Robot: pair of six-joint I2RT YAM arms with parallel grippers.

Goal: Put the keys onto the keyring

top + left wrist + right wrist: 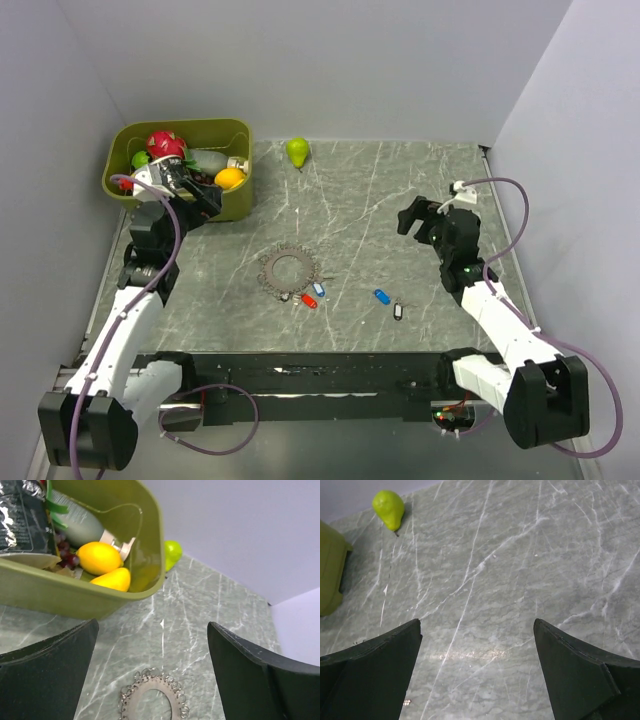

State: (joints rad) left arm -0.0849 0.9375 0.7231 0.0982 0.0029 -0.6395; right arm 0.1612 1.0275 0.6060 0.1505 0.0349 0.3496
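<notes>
The left gripper (193, 196) is held above the table at the far left with its jaws spread wide and nothing between them; just beside it stands the green bin (243, 150), which is filled with yellow fruits (100, 557), a bottle and other things. In the left wrist view the keyring (270, 268) is seen lying flat on the table, near of the bin and about in the middle of the scene. At its near-right rim three keys are gathered, among them one with a red tag (308, 301) and one with a light blue tag (319, 289); whether they are already threaded or only lie against the rim cannot be told. Further right, two keys are clearly still to be put on: a blue-tagged key (381, 296) and a dark-tagged key (397, 312), both apart from the ring. The task is therefore judged to be partly done at most. A green pear (297, 151) lies at the far edge, well away. The right gripper (425, 215) is also released and empty, far of the loose keys; nothing is seen standing in its way.
</notes>
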